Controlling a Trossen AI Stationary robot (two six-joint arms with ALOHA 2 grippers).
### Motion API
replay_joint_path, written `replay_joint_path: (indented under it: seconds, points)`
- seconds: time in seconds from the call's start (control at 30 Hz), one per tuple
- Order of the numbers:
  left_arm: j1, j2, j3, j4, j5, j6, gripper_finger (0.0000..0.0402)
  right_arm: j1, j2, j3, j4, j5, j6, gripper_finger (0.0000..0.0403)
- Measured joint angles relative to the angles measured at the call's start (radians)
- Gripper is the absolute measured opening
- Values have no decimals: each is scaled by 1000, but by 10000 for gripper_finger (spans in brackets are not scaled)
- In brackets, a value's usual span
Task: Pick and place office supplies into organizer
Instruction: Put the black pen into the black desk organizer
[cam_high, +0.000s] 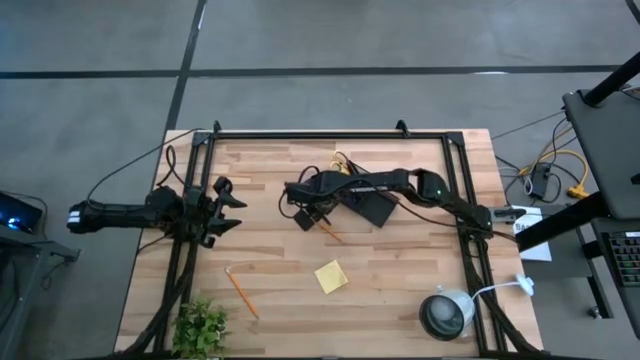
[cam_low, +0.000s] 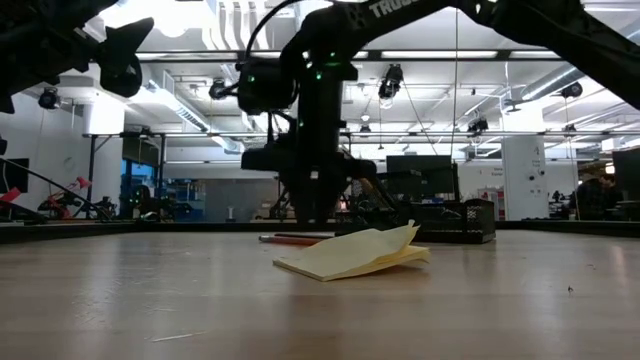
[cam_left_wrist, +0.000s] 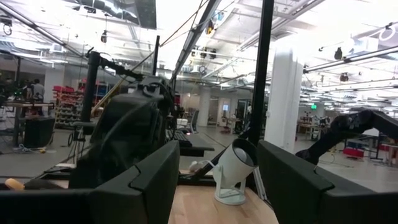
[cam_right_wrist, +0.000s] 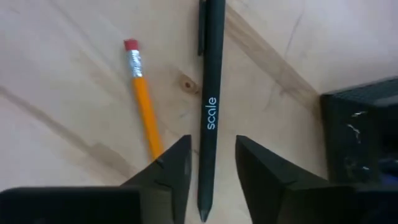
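A black pen (cam_right_wrist: 209, 99) lies flat on the wooden table (cam_high: 400, 300), with the word "scale" on its side. It sits right between the two fingers of the right gripper (cam_right_wrist: 211, 171). The fingers are spread apart, one on each side of the pen, and they do not squeeze it yet. An orange pencil (cam_right_wrist: 144, 106) with a red rubber end lies just beside the pen. The black organizer (cam_right_wrist: 364, 143) is near, at the edge of the right wrist view.

From above, the right gripper (cam_high: 305, 212) is down near the middle of the table, next to the organizer (cam_high: 372, 207). A yellow sticky-note pad (cam_high: 331, 276) lies apart from it, closer to the front. Another orange pencil (cam_high: 241, 291) lies near the green plant (cam_high: 203, 327). A round lamp (cam_high: 445, 312) stands at the front right corner.

The left gripper (cam_high: 222, 205) waits at the left side of the table, up off the wood, with its fingers open and nothing in them.

I think the step now is grabbing the pen. Next the right fingers need to close on the pen, lift it, and carry it over to the organizer. The gripper should take care not to catch the pencil too.
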Motion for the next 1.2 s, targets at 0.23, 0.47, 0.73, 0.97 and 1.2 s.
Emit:
replay_joint_path:
  seconds: [0.23, 0.47, 0.73, 0.97, 1.2]
  points:
    - [0, 0, 0, 0, 0, 0, 201, 0, 22, 1, 28, 0, 0, 143]
    - [0, 0, 0, 0, 0, 0, 201, 3, 49, 4, 26, 1, -20, 112]
    - [0, -1, 0, 0, 0, 0, 201, 8, 58, 4, 33, 1, -49, 43]
    - [0, -1, 0, 0, 0, 0, 201, 13, 51, 2, 31, 6, -72, 17]
    - [0, 0, 0, 0, 0, 0, 201, 35, -47, -6, 97, 177, -26, 15]
